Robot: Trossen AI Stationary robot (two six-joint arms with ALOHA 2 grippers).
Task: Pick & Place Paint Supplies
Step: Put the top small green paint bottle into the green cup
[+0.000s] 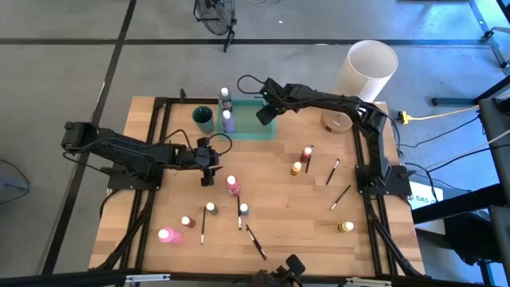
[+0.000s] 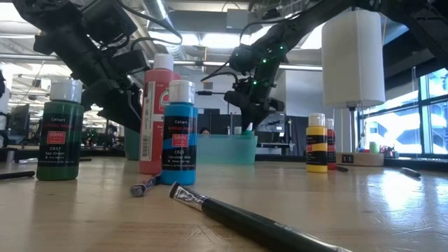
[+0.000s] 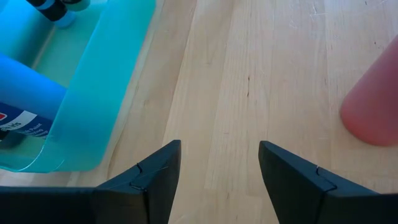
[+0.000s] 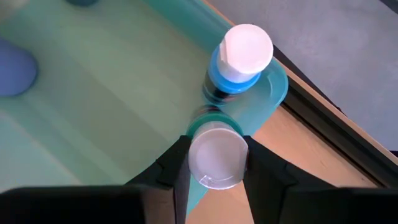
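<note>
Readable labels, low view only.
Green bottle (image 2: 58,131) label reads "Celiart"; blue bottle (image 2: 179,133) carries a similar label, its smaller print too fine to read. Labels on other bottles illegible.

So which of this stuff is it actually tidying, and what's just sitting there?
Part of the job:
- paint bottles, e.g. the pink one and the yellow one
- brushes
- bottle in the right hand

Just there:
- white lamp
- green cup
</note>
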